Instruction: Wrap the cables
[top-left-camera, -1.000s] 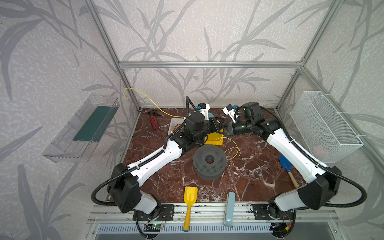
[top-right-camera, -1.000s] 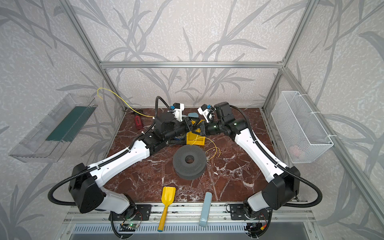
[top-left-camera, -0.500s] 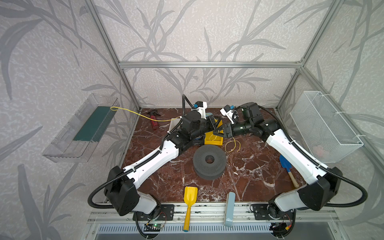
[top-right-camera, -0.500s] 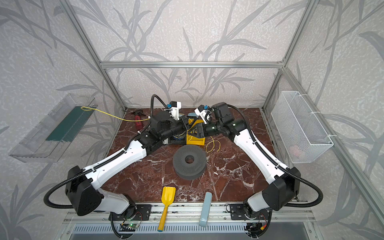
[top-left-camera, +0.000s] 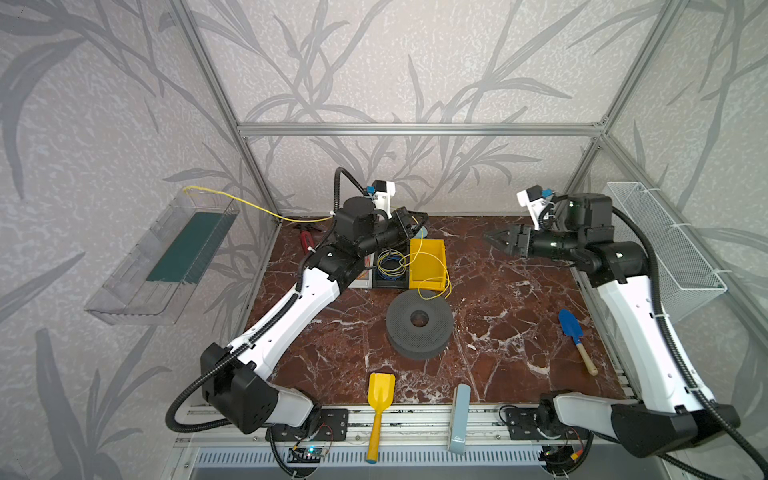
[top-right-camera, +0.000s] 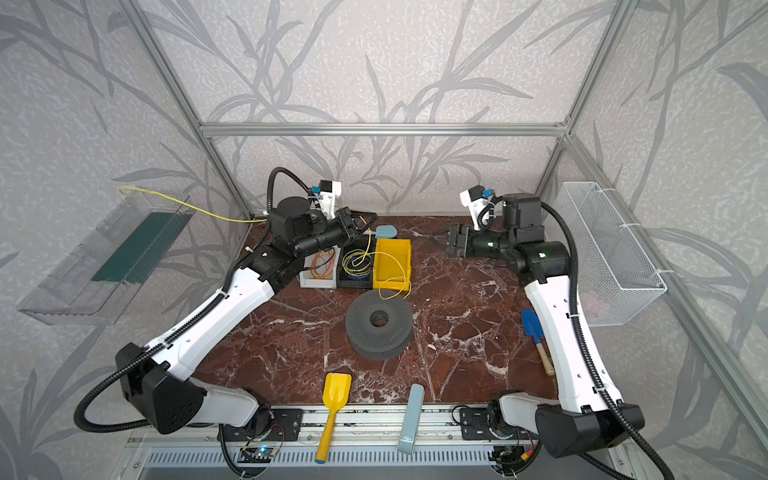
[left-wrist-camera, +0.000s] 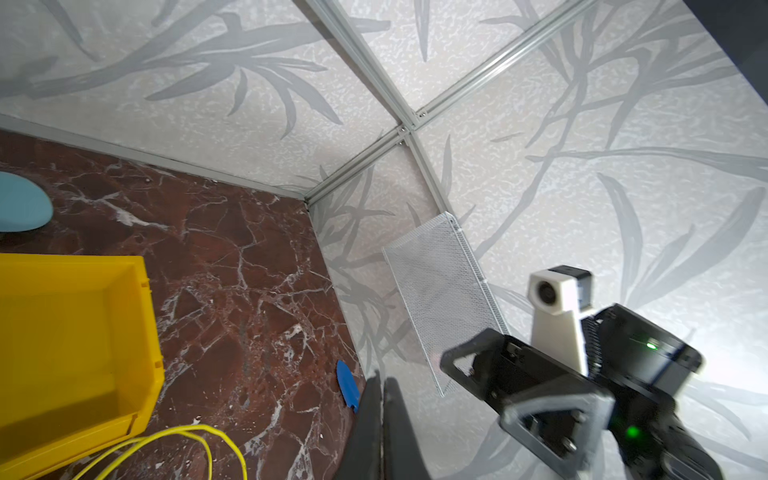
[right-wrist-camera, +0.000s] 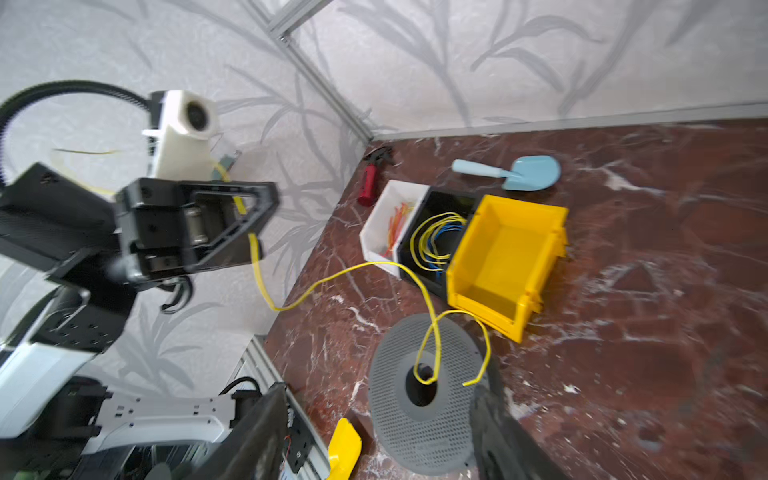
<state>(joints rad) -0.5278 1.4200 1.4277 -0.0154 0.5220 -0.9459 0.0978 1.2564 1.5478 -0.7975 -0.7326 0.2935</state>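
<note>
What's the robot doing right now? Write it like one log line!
left gripper: jaws shut on yellow wire | right gripper: jaws open, empty | wire end: hanging loose in the air

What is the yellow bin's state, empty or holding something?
Empty. The yellow bin shows only bare floor and walls in both wrist views; the pale-yellow wire loops outside it, over the grey spool.
</note>
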